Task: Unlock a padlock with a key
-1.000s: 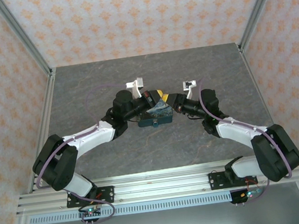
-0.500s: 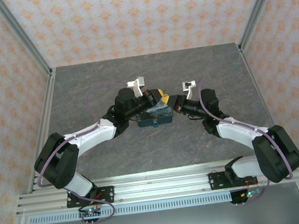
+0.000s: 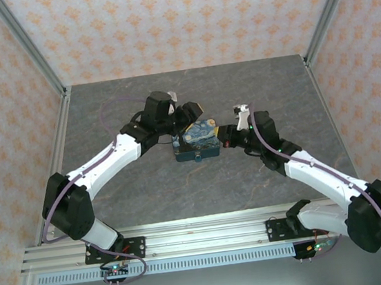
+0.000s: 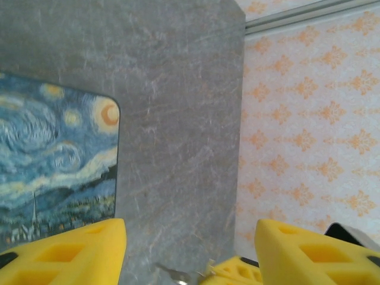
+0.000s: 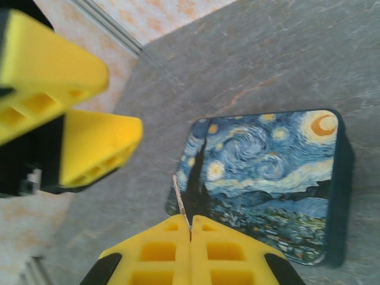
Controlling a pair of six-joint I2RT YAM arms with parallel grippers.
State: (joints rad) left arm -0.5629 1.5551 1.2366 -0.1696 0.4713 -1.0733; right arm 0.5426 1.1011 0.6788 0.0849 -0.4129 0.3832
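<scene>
Here, right end effector [image 5: 190, 230] pinching key [image 5: 180, 196]

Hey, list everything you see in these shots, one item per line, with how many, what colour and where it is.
box: one, blue and yellow night-sky print, middle of the table
key: one, thin pale metal, pinched in the right gripper, by the box's corner
table: one, grey stone look, under everything
walls: three, pale with an orange pattern, around the table
rail: one, silver metal, near edge, carrying both arm bases
left arm: one, white and black, reaching to the box from the left
right arm: one, white and black, reaching in from the right
left gripper: one, yellow fingers, open, beside the box
right gripper: one, yellow fingers, shut on the key
</scene>
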